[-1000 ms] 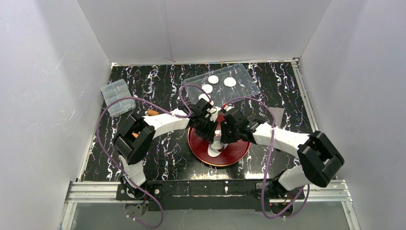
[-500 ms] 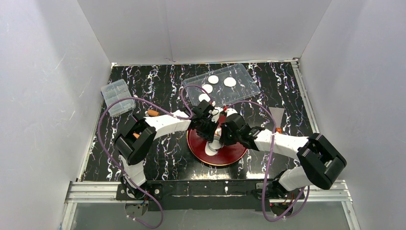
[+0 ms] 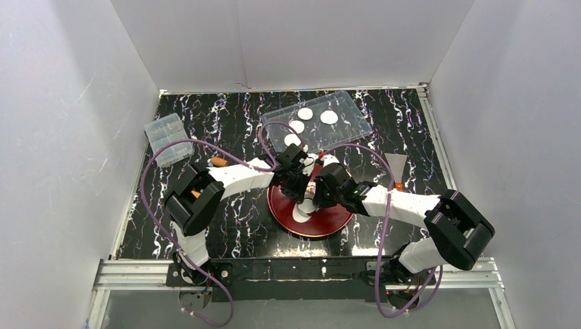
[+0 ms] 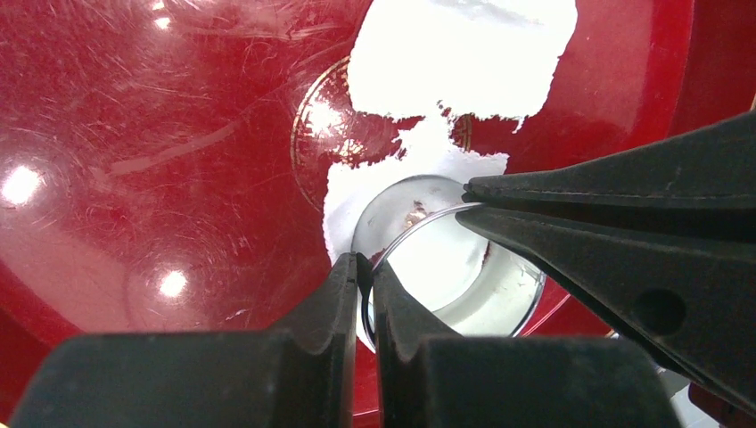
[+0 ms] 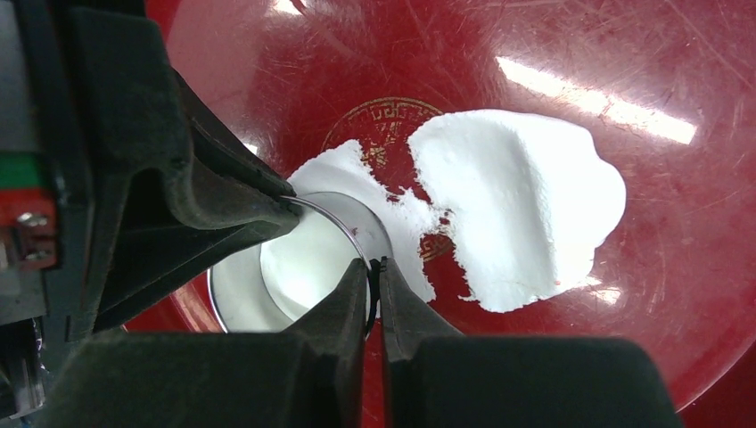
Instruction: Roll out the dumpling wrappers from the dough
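The dough (image 5: 517,214) lies as a thin ragged sheet on the red plate (image 3: 339,219); the ring cutter (image 4: 446,259) stands on its torn edge, left gripper (image 4: 364,267) and right gripper (image 5: 374,267) each pinched shut on its rim. Four dumpling wrappers (image 3: 305,113) rest in the clear tray (image 3: 353,113) behind (we judge one or two cuts remain); the wrists crowd each other.

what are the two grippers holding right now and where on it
Both pinch the metal ring cutter by its thin rim: left gripper and right gripper at separate spots.
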Motion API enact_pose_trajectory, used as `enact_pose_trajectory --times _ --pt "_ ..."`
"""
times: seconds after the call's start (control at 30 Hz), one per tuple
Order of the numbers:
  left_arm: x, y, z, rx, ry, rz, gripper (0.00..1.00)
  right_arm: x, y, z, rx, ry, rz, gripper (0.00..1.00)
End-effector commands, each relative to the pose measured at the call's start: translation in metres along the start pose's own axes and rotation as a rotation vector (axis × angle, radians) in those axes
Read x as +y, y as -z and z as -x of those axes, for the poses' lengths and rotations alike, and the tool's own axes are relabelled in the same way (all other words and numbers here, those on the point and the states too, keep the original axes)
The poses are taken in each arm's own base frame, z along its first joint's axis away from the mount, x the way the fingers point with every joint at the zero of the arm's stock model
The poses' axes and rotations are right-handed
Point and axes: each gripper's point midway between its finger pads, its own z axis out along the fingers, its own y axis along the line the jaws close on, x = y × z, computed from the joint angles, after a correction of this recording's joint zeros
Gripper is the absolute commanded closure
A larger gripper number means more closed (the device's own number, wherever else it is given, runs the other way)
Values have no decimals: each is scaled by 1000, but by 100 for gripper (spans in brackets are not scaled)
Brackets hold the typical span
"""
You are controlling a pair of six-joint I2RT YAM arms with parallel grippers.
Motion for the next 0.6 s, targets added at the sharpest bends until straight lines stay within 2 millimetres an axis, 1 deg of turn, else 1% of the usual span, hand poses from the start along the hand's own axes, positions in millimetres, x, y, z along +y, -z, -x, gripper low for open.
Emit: enact_pose_trajectory --times 0.0,0.13,0.23,0.27,0.33,0.4,0.47,0.5,0.57 --pt "18 -20 -49 173 21 47 100 -26 -4 -41 118 0 -97 99" --pt "19 -26 -60 212 35 41 100 -26 -7 -53 138 -27 -85 99" --pt "25 -28 -66 228 32 69 100 -23 -12 -51 132 -20 -71 99" --pt "28 -27 -65 224 33 80 100 -18 -15 -44 122 -13 -64 99" --pt "34 -23 -58 192 43 96 100 -13 -18 -37 127 -1 -62 99" --pt "41 -18 -50 154 24 121 100 -10 -18 -35 127 -7 -53 99" --pt "45 -16 -44 133 1 142 100 -14 -15 -43 137 -26 -62 99" --pt "45 -17 -42 131 -3 140 100 -18 -12 -50 152 -39 -78 99" --pt "41 -21 -43 139 4 119 100 -27 -4 -62 168 -61 -104 99"
